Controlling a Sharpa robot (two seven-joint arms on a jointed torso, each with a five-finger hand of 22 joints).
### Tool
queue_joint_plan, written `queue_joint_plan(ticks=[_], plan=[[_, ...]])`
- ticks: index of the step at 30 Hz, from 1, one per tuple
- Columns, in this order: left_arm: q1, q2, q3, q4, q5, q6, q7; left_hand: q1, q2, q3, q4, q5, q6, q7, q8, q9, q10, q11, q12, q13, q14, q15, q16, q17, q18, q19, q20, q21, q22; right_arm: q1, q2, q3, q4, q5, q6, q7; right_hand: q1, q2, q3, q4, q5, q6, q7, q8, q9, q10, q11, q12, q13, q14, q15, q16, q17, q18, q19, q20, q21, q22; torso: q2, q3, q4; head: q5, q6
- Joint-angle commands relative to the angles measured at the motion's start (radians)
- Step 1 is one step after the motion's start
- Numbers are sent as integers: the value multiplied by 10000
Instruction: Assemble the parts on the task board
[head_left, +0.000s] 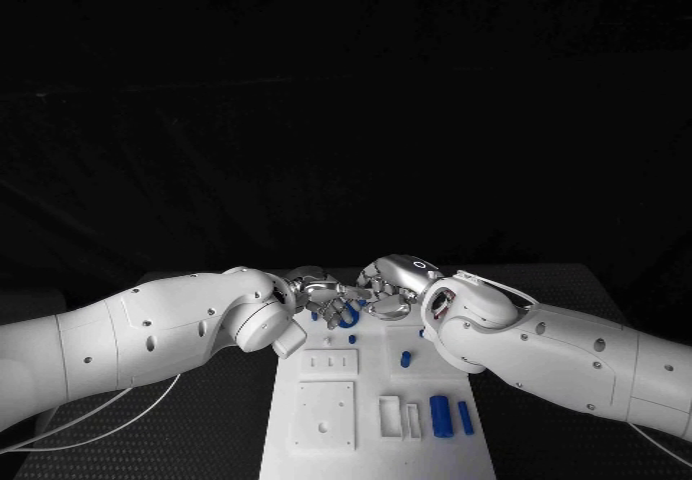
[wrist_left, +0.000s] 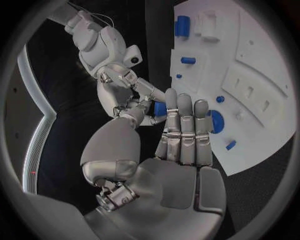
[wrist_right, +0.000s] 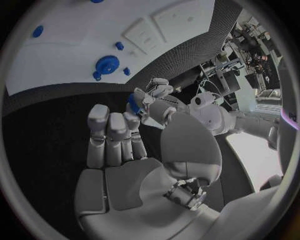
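The right hand pinches one blue part (wrist_left: 160, 108).

Both white arms come in low from the sides and meet in the middle, wrists bent inward so the two silver hands face each other. The left robot hand (head_left: 315, 292) and the right robot hand (head_left: 387, 288) are basically fingertip to fingertip. From the left wrist cam the left fingers (wrist_left: 182, 131) stand straight up side by side, thumb curving in toward them. Right wrist cam is much the same: fingers (wrist_right: 111, 135) upright together, thumb arched over. Only the right hand is pinching the small blue part (wrist_right: 134, 103) between its fingertips
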Motion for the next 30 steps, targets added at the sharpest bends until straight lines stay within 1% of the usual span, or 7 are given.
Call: queue_joint_plan(ticks=[1,4,13,16,20,23,30], plan=[[8,24,9,19,75,188,59,43,178,-67,-62,-31,31,-49,-66,18,-112,-5,59,47,-99,11,50,-21,181,-89,-389,57,200,-26,50,0,59,-83,162,16,-72,-2,49,-13,72,617,301,86,210,70,27,19,-13,58,-43,-13,-6,350,67,-8,-4,81,6,5,-4,9,-10],[9,42,9,-12,75,172,22,126,294,-114,-148,-29,38,-50,-76,17,-140,-4,82,99,-110,11,76,-43,177,-113,-388,86,197,-37,54,0,94,-58,133,29,-75,0,50,-14,74,618,301,85,210,70,27,18,-13,59,-43,-14,-6,350,68,-8,-4,81,9,12,-6,21,-13],[9,68,9,-22,75,231,38,197,375,-173,-244,-27,49,-49,-89,12,-171,-4,105,157,-125,12,104,-75,173,-136,-388,116,189,-45,93,-1,78,-30,233,23,-83,3,54,-17,83,621,300,82,211,72,27,17,-13,61,-43,-16,-7,350,72,-7,-7,80,6,11,-12,17,-6],[9,77,9,-14,77,284,61,309,541,-176,-359,-22,79,-54,-90,12,-190,-9,125,205,-134,11,129,-104,171,-155,-389,138,182,-49,121,-2,10,-29,264,15,-86,4,55,-18,85,622,300,80,211,73,27,17,-12,62,-44,-17,-7,350,73,-7,-8,79,13,11,-8,12,-13],[9,51,9,4,77,375,47,533,929,-162,-684,-9,233,-83,-42,35,-219,-37,154,293,-147,11,184,-166,156,-186,-386,186,174,-60,127,-3,-104,-32,270,-15,-89,7,57,-19,89,623,300,79,211,73,27,17,-12,62,-44,-18,-8,350,74,-7,-9,79,9,17,-5,-2,-16],[9,21,8,10,77,405,47,636,1056,-134,-897,19,318,-102,-22,42,-236,-50,161,333,-154,10,212,-205,148,-202,-387,205,166,-63,129,-3,-152,-33,269,-11,-92,9,59,-20,91,623,300,77,211,74,27,16,-12,63,-44,-19,-8,350,74,-7,-10,78,11,19,-14,-8,-13],[8,7,8,-6,77,428,55,724,1293,49,-1394,385,624,-167,62,66,-249,-97,170,420,-166,14,290,-312,114,-216,-383,246,144,-77,154,-3,-150,-29,317,14,-95,11,62,-23,96,626,299,76,212,74,26,16,-11,64,-44,-20,-8,350,76,-7,-12,78,19,17,-3,-31,-24]])
